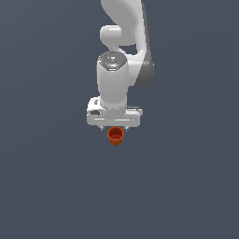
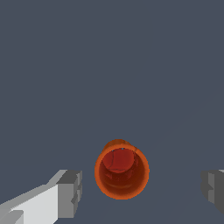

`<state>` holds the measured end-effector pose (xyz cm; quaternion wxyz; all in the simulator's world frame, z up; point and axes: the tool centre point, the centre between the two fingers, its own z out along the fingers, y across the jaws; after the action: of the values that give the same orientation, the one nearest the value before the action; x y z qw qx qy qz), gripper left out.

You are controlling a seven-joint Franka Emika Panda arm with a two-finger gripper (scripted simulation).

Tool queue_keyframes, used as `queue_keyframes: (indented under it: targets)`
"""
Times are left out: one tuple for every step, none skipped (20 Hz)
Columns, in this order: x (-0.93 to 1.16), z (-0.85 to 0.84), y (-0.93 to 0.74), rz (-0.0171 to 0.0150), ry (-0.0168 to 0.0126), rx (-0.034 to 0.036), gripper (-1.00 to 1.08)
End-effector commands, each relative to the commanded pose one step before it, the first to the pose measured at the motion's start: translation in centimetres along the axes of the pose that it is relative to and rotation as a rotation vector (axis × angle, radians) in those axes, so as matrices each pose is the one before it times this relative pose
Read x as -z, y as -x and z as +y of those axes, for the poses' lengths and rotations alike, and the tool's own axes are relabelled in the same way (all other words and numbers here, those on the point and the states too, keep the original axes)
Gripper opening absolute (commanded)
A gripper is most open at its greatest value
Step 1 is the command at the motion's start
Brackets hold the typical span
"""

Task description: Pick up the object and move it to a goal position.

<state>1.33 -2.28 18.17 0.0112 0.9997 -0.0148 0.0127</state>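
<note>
The object is a small orange-red cup with a darker red inside, standing upright on the grey floor just below the gripper in the exterior view. In the wrist view the cup lies between the two grey fingertips, one on one side and one on the other, with clear gaps to both. My gripper is open and wide, directly above the cup, its fingers mostly hidden by the hand in the exterior view. It holds nothing.
The white arm rises behind the hand toward the top of the exterior view. The floor is a flat, dark grey surface with no other objects in sight.
</note>
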Motion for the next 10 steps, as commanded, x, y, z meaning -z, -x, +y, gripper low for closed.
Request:
queue_keyframes:
  targets:
    - [0.0,0.001,0.0,0.0,0.0,0.0,0.28]
    - [0.04,0.061,-0.027,0.0007,-0.00004,-0.00097,0.28]
    - [0.115,0.181,-0.079,0.00204,-0.00012,-0.00278,0.28]
    - [0.19,0.292,-0.131,0.00343,-0.00009,-0.00428,0.28]
    - [0.252,0.37,-0.173,0.00473,0.00013,-0.00489,0.28]
    - [0.207,0.28,-0.14,0.00412,0.00047,-0.00292,0.28]
    - [0.13,0.153,-0.09,0.00285,0.00065,-0.00072,0.28]
    - [0.048,0.036,-0.032,0.00127,0.00054,0.00069,0.28]
    - [-0.028,-0.04,0.023,-0.00064,-0.00014,0.00021,0.28]
    - [-0.061,-0.017,0.039,-0.00187,-0.00107,-0.0021,0.28]
